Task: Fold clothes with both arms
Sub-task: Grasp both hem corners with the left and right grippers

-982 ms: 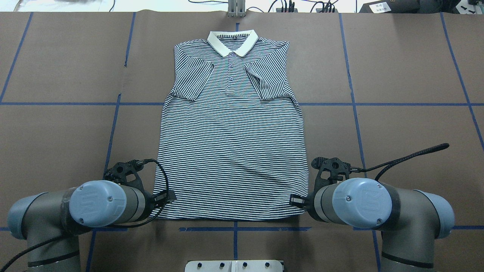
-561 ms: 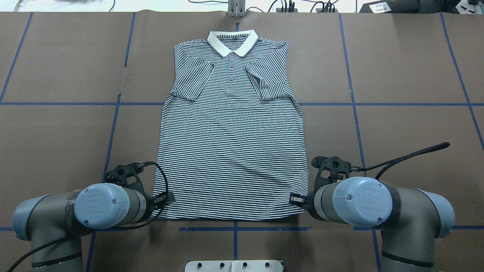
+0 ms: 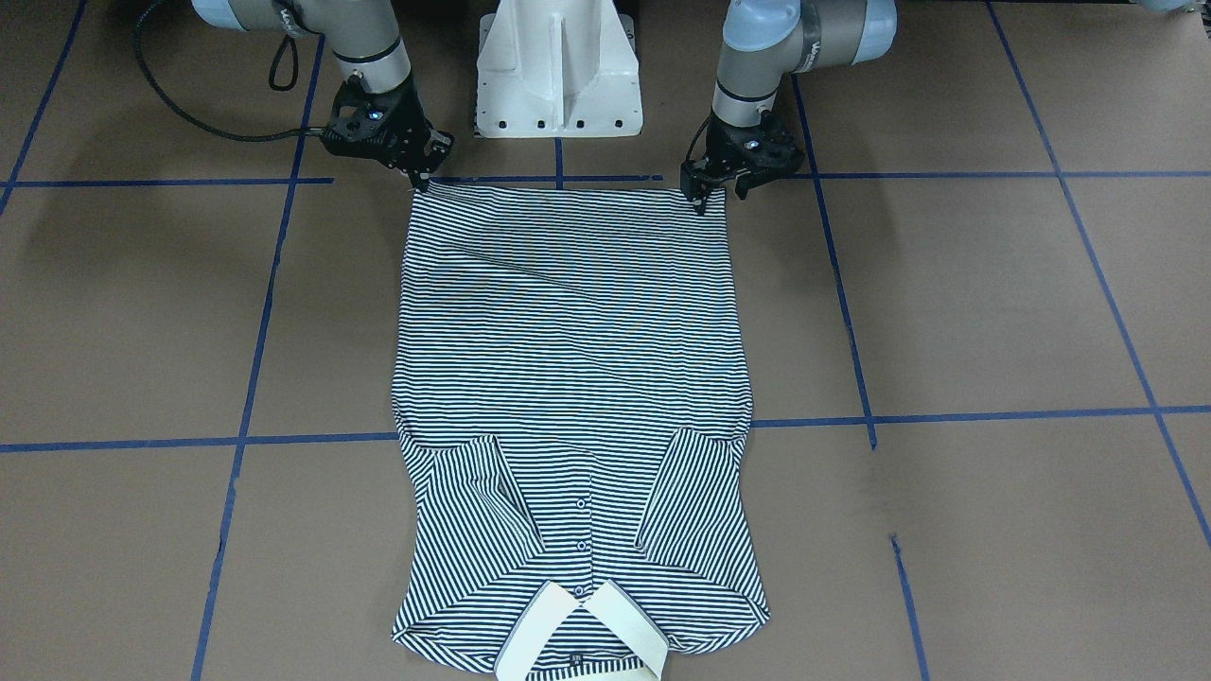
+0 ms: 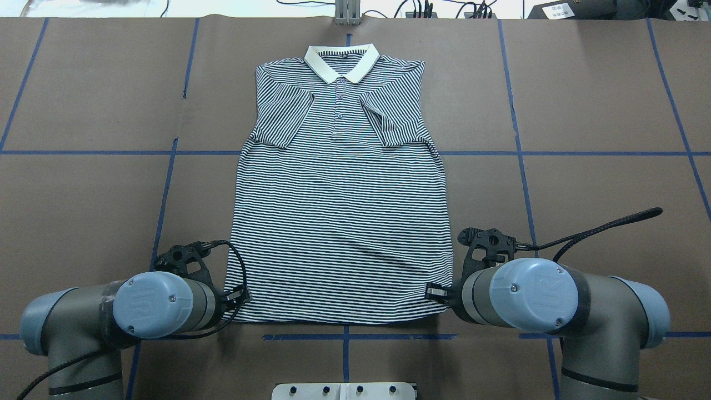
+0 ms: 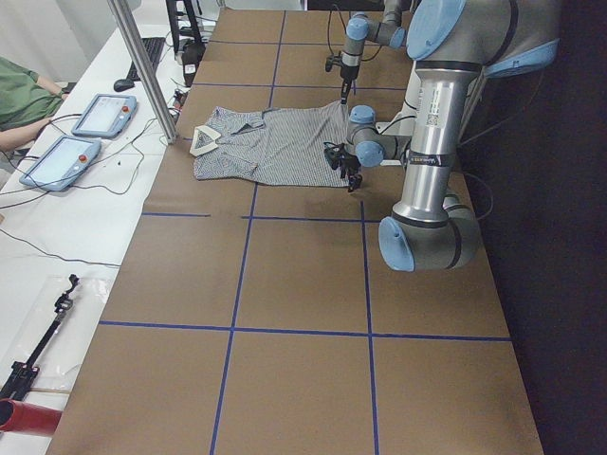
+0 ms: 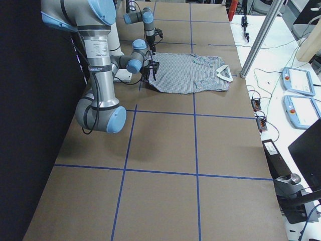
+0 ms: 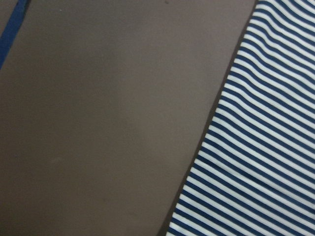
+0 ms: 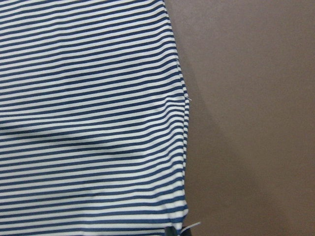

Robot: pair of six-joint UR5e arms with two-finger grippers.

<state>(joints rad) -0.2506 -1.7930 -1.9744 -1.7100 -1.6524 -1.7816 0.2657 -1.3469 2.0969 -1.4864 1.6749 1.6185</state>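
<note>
The striped polo shirt (image 4: 341, 211) lies flat on the brown table, face up. Its cream collar (image 4: 341, 60) is at the far side and both sleeves are folded in over the chest. My left gripper (image 4: 243, 294) is down at the hem's left corner (image 3: 719, 196). My right gripper (image 4: 435, 291) is at the hem's right corner (image 3: 423, 186). In the front-facing view the tips of both grippers touch the hem, the right jaws shut on it, but the left jaws are too small to read. The wrist views show only the striped side edge (image 7: 236, 147) (image 8: 182, 123) and bare table, apart from dark fingertips at the bottom edge of the right one.
Blue tape lines (image 4: 344, 336) grid the brown table cover (image 4: 583, 100). The white pedestal base (image 3: 558, 66) stands between the arms. Cables and tablets (image 5: 100, 114) lie on the white bench beyond the collar end, where a person's sleeve (image 5: 24, 90) shows.
My left arm has lowered a little at the hem corner; its jaws are too small to show whether they are starting to close. The right arm has barely moved. The shirt lies as before.
</note>
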